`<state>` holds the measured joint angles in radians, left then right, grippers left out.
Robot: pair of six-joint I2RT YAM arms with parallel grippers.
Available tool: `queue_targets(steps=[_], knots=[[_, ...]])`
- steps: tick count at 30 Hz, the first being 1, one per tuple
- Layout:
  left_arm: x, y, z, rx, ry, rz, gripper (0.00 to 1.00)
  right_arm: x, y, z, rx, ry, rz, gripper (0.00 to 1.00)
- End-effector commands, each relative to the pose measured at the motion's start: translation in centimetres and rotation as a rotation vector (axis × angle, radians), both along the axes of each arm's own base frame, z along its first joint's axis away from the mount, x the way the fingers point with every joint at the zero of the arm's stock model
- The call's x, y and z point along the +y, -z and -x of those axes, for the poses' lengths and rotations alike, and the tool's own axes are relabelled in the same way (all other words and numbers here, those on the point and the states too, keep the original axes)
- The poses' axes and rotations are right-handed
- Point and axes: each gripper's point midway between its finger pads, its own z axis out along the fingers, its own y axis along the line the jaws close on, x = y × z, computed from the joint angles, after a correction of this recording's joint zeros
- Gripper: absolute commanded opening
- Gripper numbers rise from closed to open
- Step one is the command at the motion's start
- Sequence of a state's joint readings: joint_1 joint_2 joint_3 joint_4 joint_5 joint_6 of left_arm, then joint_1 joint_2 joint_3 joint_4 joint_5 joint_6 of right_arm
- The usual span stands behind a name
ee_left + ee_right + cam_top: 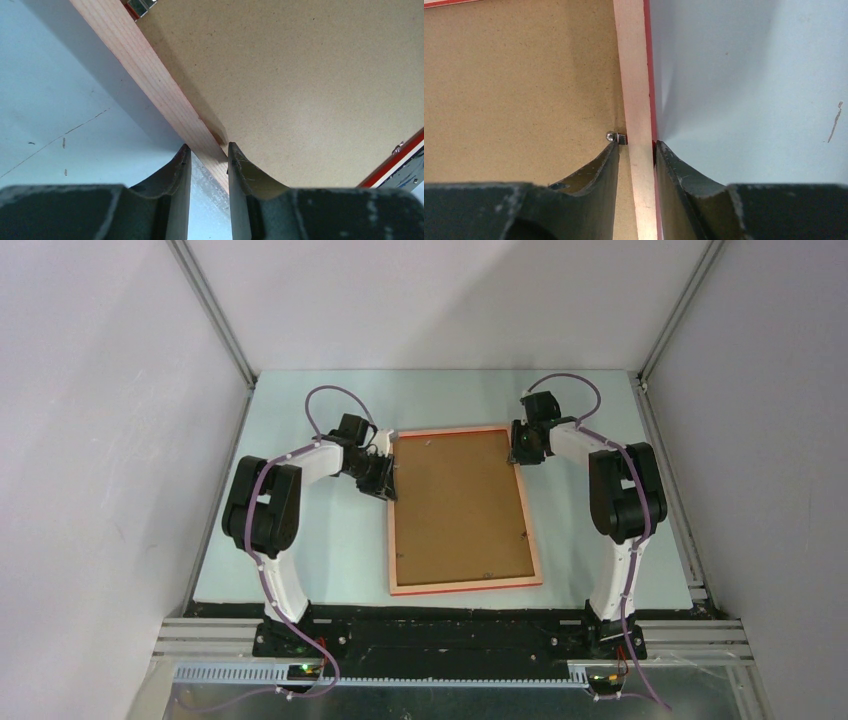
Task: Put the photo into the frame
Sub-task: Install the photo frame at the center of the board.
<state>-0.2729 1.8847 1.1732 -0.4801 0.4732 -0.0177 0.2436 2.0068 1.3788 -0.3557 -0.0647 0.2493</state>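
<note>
We find the frame (466, 587) lying back side up on the table (330, 550), roughly midway between the two arms, with its brown backing board (462, 505) seated inside the pale wood rails. A thin red edge shows along the outside of the rails. The frame's long axis runs from the near edge of the table toward the back wall (440, 300), and the near end sits slightly further right than the far end. The short near rail lies close to the black base strip (450, 625). The short far rail leaves a band of bare table before the back wall. Open table also lies on both long sides, wider on the left than on the right. The left gripper (209, 150) sits on the left long rail a little beyond its middle, toward the far end. Its fingers (180, 170) straddle the rail, one over the table and one over the board, and are pressed against the wood. The right gripper (636, 147) straddles the right long rail near the far corner, just beside a small metal tab (616, 136). Its outer finger touches the red edge, but a sliver of board shows beside the inner finger, so we cannot tell whether the grip is complete.
</note>
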Motion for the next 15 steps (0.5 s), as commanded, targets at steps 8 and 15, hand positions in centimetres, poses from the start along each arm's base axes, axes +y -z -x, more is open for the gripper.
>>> queue_targets(steps=[8, 15], knots=[[-0.3, 1.6, 4.0, 0.105, 0.091, -0.015, 0.0, 2.2, -0.9, -0.2, -0.015, -0.076, -0.064, 0.47], [-0.2, 1.4, 3.7, 0.106, 0.057, -0.028, 0.0, 1.3, -2.9, 1.3, -0.029, -0.127, -0.078, 0.53]])
